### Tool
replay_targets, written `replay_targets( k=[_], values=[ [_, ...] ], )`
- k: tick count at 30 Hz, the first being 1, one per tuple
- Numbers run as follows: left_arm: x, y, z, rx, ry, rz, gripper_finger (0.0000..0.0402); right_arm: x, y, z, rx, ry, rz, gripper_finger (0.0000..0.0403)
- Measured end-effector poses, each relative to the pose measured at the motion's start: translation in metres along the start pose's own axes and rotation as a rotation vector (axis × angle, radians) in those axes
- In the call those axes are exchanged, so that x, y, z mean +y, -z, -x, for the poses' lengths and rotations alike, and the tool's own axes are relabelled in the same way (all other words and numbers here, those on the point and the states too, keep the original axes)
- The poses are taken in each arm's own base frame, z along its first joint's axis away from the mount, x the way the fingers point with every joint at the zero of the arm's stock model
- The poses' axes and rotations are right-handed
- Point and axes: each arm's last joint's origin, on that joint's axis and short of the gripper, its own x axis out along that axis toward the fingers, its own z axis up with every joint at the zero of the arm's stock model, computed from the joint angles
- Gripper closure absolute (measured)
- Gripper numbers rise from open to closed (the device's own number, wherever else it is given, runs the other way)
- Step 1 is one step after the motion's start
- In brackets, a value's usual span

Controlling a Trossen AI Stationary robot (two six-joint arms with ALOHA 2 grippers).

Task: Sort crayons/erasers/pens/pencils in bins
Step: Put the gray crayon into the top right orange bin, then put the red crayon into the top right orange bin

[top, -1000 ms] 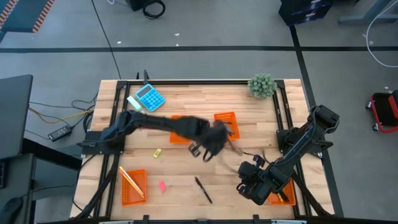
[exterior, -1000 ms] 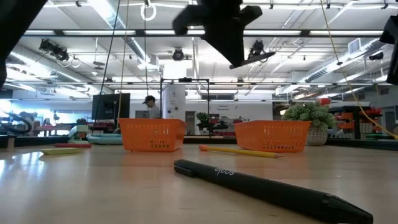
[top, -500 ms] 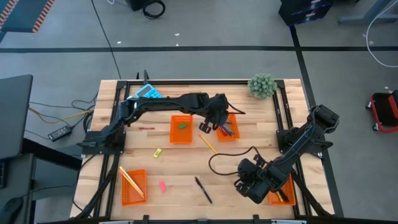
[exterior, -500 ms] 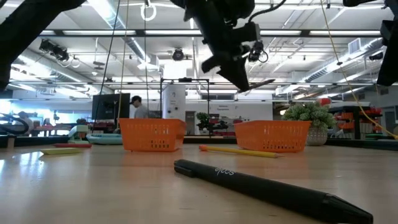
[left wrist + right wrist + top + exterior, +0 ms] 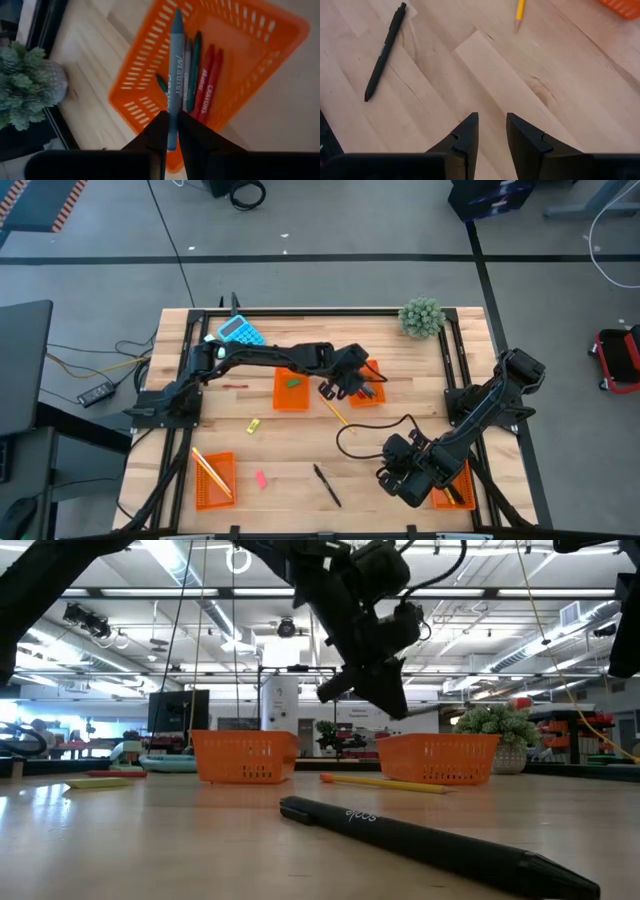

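Observation:
My left gripper [image 5: 171, 131] is shut on a teal crayon [image 5: 175, 60] above the far-right orange bin [image 5: 364, 383], whose floor [image 5: 235, 45] bears several crayons, grey, green and red. In the low view this gripper [image 5: 388, 700] hangs over that bin [image 5: 437, 757]. My right gripper [image 5: 492, 131] stands open over bare wood at the front right [image 5: 396, 476], holding nothing. A black pen [image 5: 384, 50] and a yellow pencil [image 5: 334, 410] lie loose on the table. My left gripper pinches the crayon's rear end [image 5: 171, 142] between its two fingers. The fingers slant down from the table's left side, and the crayon runs on forward along them. It is lifted clear, its tip over the bin.
A second bin [image 5: 291, 387] holds a green eraser; a front-left bin [image 5: 214, 478] holds pencils; another bin [image 5: 452, 492] sits under my right arm. A yellow eraser [image 5: 253, 425], pink eraser [image 5: 261, 478], blue calculator [image 5: 240, 330] and plant [image 5: 421, 317] are also on the table.
My left gripper has carried the crayon from the middle of the table toward the far edge to the far-right bin, then sunk lower over it, staying shut on the crayon.

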Motion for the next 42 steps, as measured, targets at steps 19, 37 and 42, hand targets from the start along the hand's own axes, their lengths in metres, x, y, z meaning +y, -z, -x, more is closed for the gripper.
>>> replay_targets(
  k=[19, 37, 42],
  values=[
    [-0.031, 0.003, -0.038, -0.025, -0.017, -0.101, 0.0350, 0.000, -0.002, 0.000, -0.018, 0.003, 0.003, 0.0296],
    [-0.024, -0.007, -0.038, -0.009, -0.024, -0.116, 0.0326, 0.001, -0.002, 0.000, -0.024, -0.006, 0.015, 0.0296],
    [-0.025, -0.010, -0.037, 0.063, -0.061, -0.115, 0.0291, 0.001, -0.002, 0.000, -0.033, -0.005, 0.015, 0.0296]
  ],
)
